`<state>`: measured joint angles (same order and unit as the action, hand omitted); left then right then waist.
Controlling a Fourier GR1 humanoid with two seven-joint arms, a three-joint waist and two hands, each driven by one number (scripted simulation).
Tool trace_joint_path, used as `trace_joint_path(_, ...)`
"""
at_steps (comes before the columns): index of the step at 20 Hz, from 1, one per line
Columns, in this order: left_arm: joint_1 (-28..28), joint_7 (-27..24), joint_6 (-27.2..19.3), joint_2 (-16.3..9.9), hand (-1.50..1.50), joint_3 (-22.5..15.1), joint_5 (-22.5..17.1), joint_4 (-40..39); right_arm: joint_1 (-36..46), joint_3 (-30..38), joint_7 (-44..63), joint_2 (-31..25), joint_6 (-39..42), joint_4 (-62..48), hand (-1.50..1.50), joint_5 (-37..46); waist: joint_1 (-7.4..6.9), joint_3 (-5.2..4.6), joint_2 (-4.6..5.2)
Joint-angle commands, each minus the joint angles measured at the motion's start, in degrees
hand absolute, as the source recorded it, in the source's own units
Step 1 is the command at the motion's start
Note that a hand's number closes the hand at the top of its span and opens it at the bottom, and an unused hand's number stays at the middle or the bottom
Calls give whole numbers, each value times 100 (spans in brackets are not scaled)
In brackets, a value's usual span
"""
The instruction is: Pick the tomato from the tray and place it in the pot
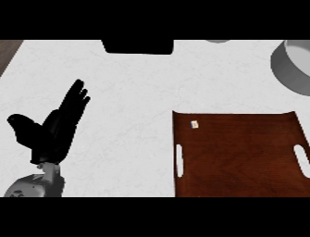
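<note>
Left robot hand (51, 127) fingers straight, apart, left of tray (243, 157); pot (306, 67) upper right.

Counter (137, 92): white, faintly veined stone look, smooth and matt. Tray (243, 152), near right: dark reddish-brown wood grain, smooth with a low sheen. Pot (304, 69), far right: grey, matt, metal-like. Left hand (51, 132): matt black; its forearm (31, 187) grey.

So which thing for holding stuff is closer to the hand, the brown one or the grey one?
The brown tray, flat with handle slots, lies just right of the open left hand. The grey pot sits away in the far right corner.
</note>
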<state>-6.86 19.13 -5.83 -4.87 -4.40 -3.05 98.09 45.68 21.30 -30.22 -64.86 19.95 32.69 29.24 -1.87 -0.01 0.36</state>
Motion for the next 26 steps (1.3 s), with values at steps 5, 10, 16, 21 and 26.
trace_joint_path(5, -84, -144, -29, 129, 0, -17, 65, -254, 931, -576, 265, 686, -522, -727, 150, 650, -86, 8, 48)
trace_joint_path(10, -99, -68, -8, 107, 0, -31, 90, -162, 663, -666, 103, 1055, -402, -1295, 150, 752, -34, 11, 37)
trace_joint_path(16, -131, -37, 87, 14, 0, 105, -16, -159, 788, -476, 414, 1249, 169, -1962, -150, 578, -22, 14, 41)
trace_joint_path(21, -319, 223, 144, -88, 0, 188, -98, -59, 1223, 232, 629, 1137, 508, -2304, -150, -92, -70, 23, 56)
trace_joint_path(26, -189, -62, 35, 135, 0, 42, 24, -232, 1320, 1103, 550, 913, -120, -2300, -150, -886, 2, 23, 55)
